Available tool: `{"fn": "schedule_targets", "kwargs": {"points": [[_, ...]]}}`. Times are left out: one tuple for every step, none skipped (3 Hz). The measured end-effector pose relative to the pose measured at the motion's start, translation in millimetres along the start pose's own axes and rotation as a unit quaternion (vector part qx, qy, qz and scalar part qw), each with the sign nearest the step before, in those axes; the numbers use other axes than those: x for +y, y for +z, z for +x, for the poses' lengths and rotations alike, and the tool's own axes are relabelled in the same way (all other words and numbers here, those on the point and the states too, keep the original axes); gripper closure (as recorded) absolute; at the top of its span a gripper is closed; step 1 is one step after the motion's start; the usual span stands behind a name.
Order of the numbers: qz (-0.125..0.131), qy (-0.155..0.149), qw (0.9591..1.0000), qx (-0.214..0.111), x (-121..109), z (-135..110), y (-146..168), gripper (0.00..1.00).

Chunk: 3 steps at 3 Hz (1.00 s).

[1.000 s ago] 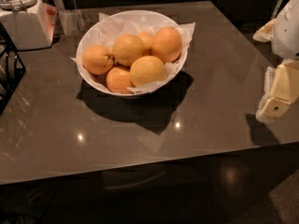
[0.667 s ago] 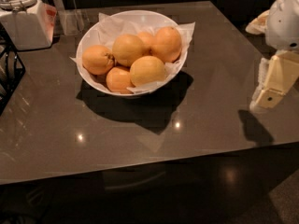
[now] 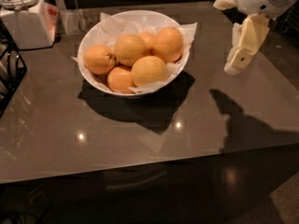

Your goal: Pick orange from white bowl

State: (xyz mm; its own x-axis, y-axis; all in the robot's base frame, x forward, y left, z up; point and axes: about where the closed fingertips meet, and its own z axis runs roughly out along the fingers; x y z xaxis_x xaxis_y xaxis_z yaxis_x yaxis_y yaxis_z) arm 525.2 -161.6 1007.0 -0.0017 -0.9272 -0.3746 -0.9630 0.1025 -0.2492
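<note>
Now the gripper (image 3: 230,35) hangs in the air above the right part of the dark grey tabletop (image 3: 140,143), well to the right of the white bowl (image 3: 91,36) and apart from it, its two pale fingers spread wide with nothing between them. Against the views of a second ago it has come away from the table's right edge, moving inward and higher in the picture, so it stands closer to the bowl than it did; its shadow (image 3: 233,120) falls across the tabletop below it. Nothing in the bowl has shifted. The orange (image 3: 169,43) sits at the right rear of the pile, the deepest-coloured and slightly the largest fruit, resting against the crinkled paper liner (image 3: 188,31) and touching the paler fruits beside it. A white lidded canister (image 3: 25,22) stands at the far left corner, well clear of the approach. As I judge it, this is the reaching stage: no contact is made, no grasp begun, and the pick is wholly ahead. The orange lies on the side of the bowl nearest the gripper, which favours a descent from above, though its neighbours press close and could be nudged as the fingers close.
</note>
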Motion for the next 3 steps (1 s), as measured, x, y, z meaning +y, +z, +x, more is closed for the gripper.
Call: {"fn": "schedule_targets", "kwargs": {"points": [[0.023, -0.003, 0.9996, -0.014, -13.8, -7.3, -11.6, 0.0], [0.029, 0.002, 0.9992, -0.027, -16.2, -4.5, -8.7, 0.0], [0.013, -0.019, 0.9987, -0.046, -33.9, -11.3, 7.4, 0.0]]}}
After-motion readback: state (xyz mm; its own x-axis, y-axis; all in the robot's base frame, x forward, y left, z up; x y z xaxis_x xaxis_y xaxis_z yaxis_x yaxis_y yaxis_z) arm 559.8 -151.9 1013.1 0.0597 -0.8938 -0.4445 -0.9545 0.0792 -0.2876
